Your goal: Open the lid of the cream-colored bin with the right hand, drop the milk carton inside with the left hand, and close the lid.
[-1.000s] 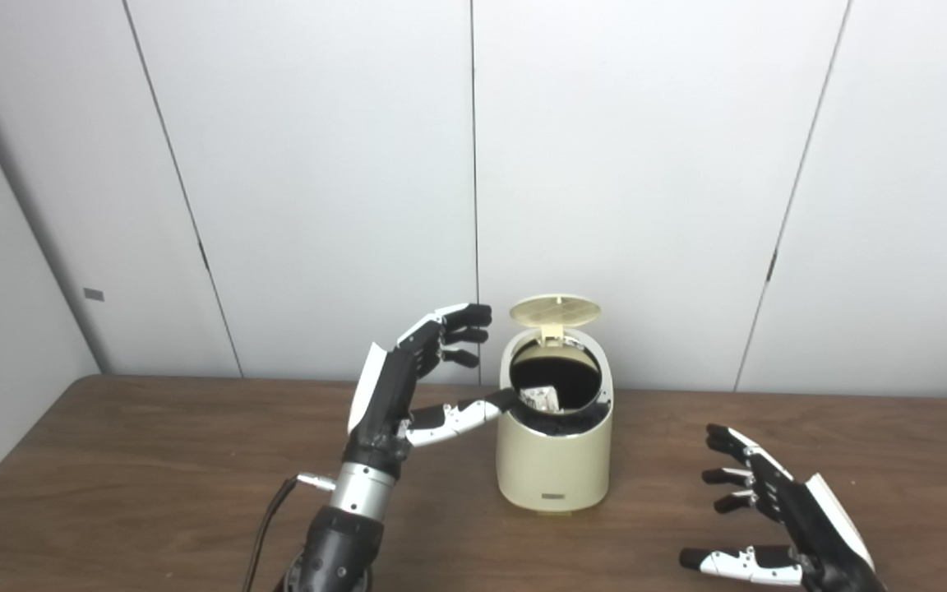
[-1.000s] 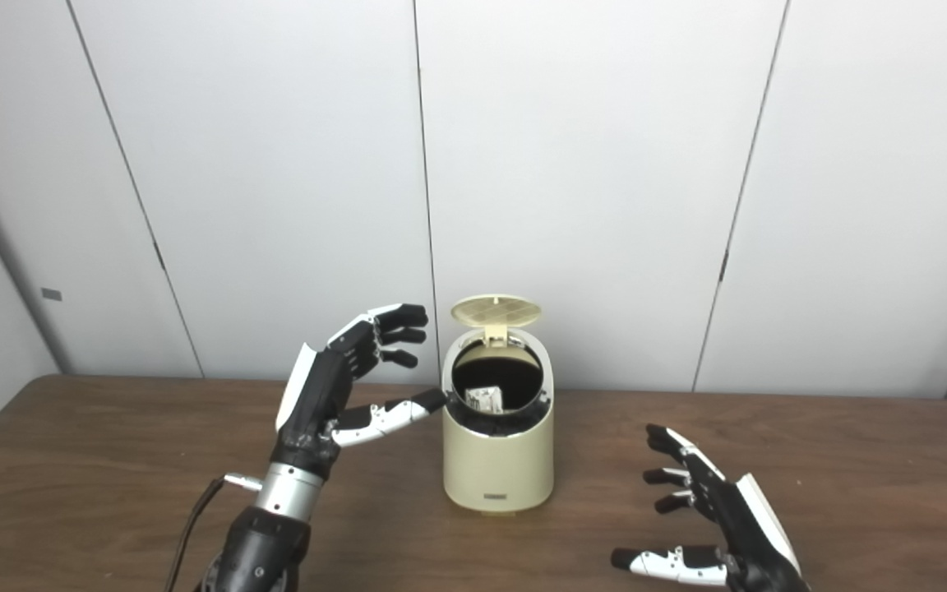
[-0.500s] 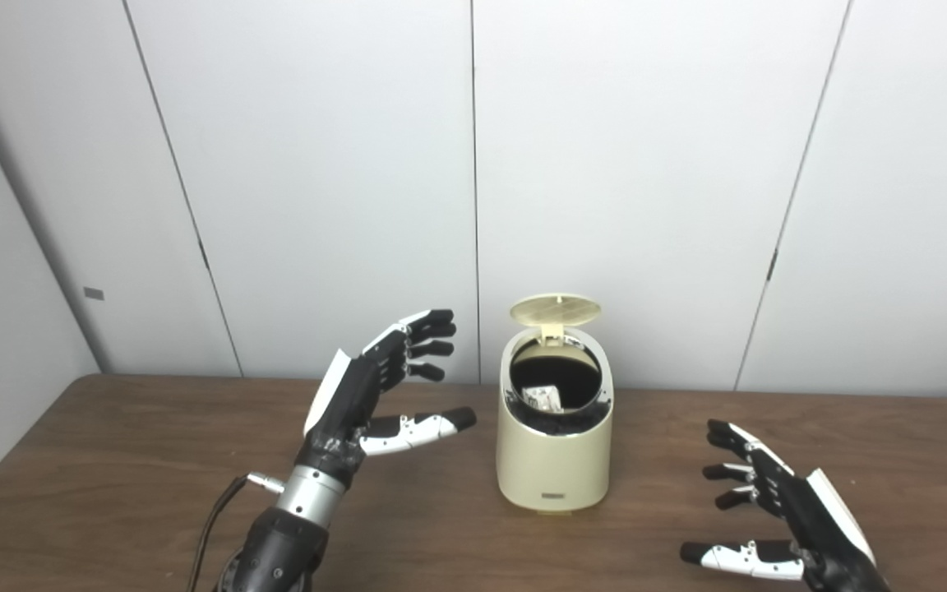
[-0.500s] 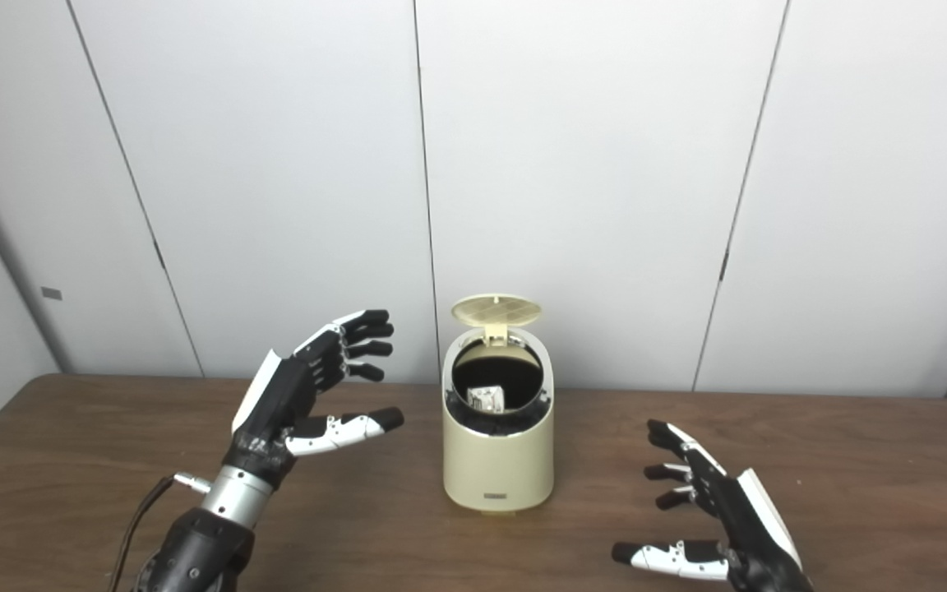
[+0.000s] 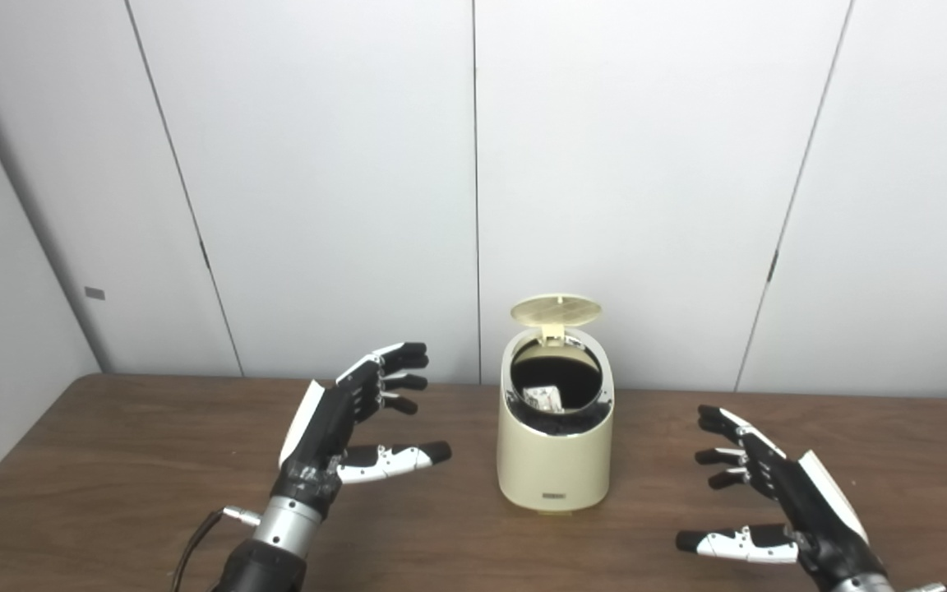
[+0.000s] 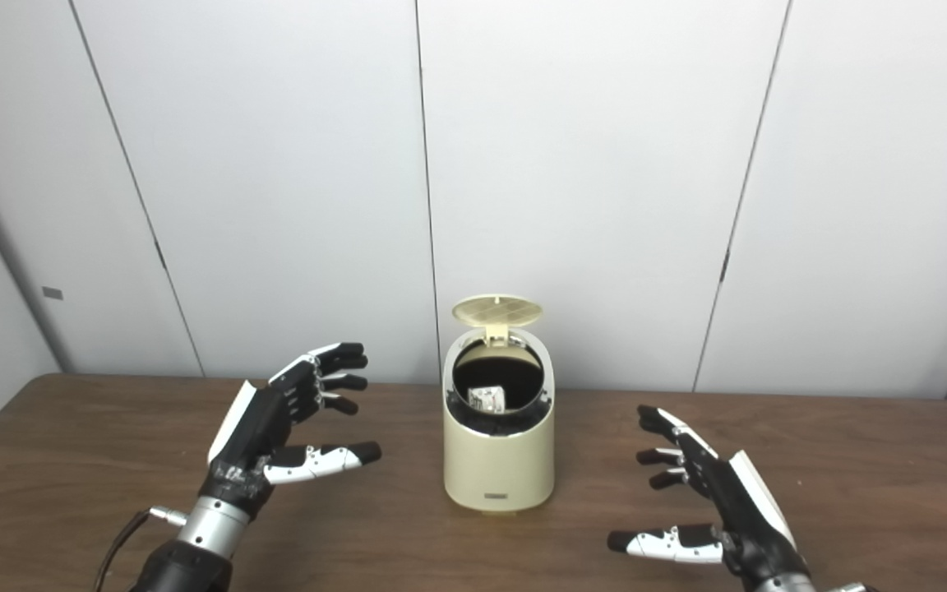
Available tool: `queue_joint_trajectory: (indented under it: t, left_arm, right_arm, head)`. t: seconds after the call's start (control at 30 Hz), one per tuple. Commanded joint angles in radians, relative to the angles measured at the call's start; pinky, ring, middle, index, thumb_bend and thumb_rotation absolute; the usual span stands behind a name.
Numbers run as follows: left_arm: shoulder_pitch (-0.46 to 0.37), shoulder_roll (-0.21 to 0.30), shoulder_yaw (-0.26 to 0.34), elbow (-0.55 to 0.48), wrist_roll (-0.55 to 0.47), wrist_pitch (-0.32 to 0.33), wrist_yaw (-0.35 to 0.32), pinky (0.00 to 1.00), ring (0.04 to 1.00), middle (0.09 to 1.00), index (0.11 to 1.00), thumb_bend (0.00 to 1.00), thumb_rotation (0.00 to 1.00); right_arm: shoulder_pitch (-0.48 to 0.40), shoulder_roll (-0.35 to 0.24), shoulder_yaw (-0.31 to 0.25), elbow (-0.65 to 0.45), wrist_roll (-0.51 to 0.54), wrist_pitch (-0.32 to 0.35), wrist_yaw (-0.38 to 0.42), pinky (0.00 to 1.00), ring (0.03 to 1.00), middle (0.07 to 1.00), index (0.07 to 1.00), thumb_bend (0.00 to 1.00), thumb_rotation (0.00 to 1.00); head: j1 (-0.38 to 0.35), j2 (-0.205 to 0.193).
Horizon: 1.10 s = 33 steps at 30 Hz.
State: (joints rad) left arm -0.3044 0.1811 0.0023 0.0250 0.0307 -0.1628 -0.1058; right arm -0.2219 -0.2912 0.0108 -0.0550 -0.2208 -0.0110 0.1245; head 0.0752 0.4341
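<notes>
Wood-grain table (image 5: 112,460), white panel wall (image 5: 317,164); rounded bin (image 5: 554,460), lid (image 5: 556,309) up; left hand (image 5: 342,419) and right hand (image 5: 778,493) spread, empty.

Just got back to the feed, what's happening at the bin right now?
The cream-colored bin stands on the table with its lid flipped up, and the milk carton already lies inside. The left hand is open and empty, off to the bin's left. The right hand is open, low on the bin's right, touching nothing. The lid is not yet closed.
</notes>
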Motion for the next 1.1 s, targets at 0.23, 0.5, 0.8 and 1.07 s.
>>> queue_joint_trajectory:
  t: [0.23,0.5,0.8,1.07]
  left_arm:
    - [0.024,0.005,0.002,0.065,0.0,-0.097,0.001,0.62,0.722,0.787,0.81,0.83,0.09]
    - [0.051,0.015,-0.007,0.136,-0.012,-0.093,-0.039,0.65,0.737,0.783,0.786,0.84,0.1]
    - [0.063,0.0,-0.007,0.203,-0.008,-0.115,-0.028,0.65,0.735,0.781,0.796,0.85,0.1]
    - [0.065,0.0,-0.015,0.218,0.017,-0.134,-0.021,0.65,0.731,0.791,0.806,0.82,0.09]
  right_arm:
    - [-0.085,-0.016,-0.003,-0.041,0.007,-0.016,0.001,0.65,0.744,0.862,0.868,0.8,0.1]
    - [-0.129,-0.01,-0.002,-0.049,0.037,-0.01,0.019,0.67,0.777,0.879,0.88,0.81,0.1]
    - [-0.237,0.001,0.013,-0.007,0.031,-0.049,0.016,0.67,0.787,0.879,0.87,0.82,0.26]
    - [-0.371,-0.017,0.058,-0.035,-0.052,0.066,0.062,0.7,0.827,0.887,0.852,0.83,0.38]
  head:
    - [-0.007,-0.011]
    - [-0.017,-0.02]
    - [-0.023,-0.029]
    - [-0.026,-0.039]
